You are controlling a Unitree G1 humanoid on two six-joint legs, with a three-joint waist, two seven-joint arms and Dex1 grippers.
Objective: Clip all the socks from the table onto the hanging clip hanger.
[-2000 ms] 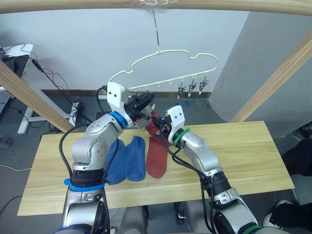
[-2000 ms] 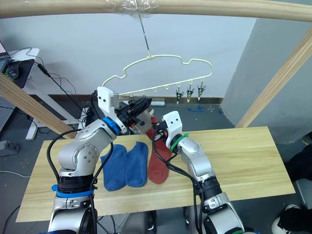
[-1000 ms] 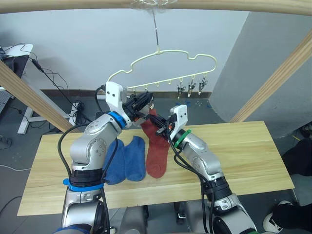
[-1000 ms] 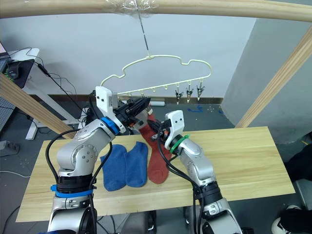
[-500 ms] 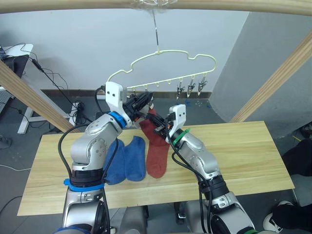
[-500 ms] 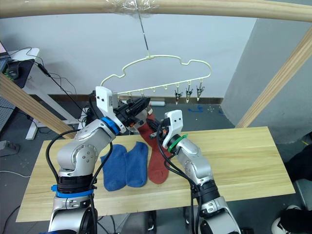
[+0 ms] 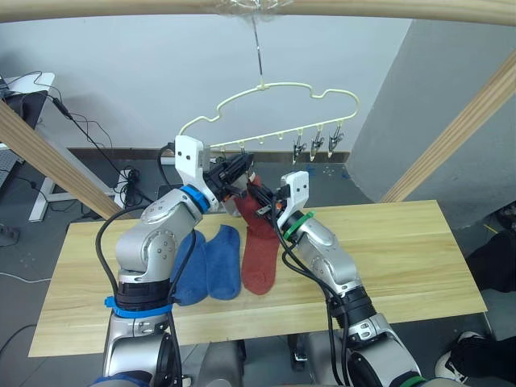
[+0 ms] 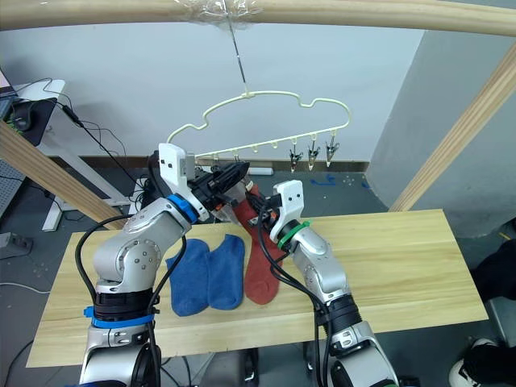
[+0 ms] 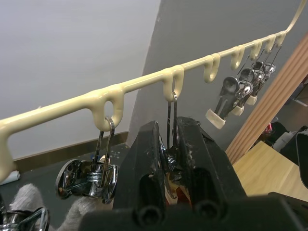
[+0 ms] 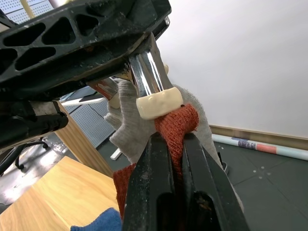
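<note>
The pale yellow-green clip hanger (image 7: 274, 95) hangs from the top pole. My left gripper (image 7: 240, 168) is shut on one of its metal clips (image 9: 169, 126). Just right of it, my right gripper (image 7: 260, 206) is shut on a rust-red sock (image 10: 177, 126), whose upper edge touches the cream tip of that clip (image 10: 159, 103). A light grey glove (image 10: 129, 126) hangs behind it at the neighbouring clip. On the table (image 7: 403, 250) lie two blue socks (image 7: 208, 266) side by side and a rust-red sock (image 7: 260, 264) under the held one.
Three free clips (image 7: 319, 143) hang at the hanger's right end. Round wooden poles frame the scene: one across the top (image 7: 379, 10) and slanted ones at the left (image 7: 40, 153) and right (image 7: 459, 129). Cables and a desk stand on the floor at the far left.
My right gripper has risen a little with the rust-red sock, closing in on the clip in my left gripper. The left arm has stayed nearly still.
</note>
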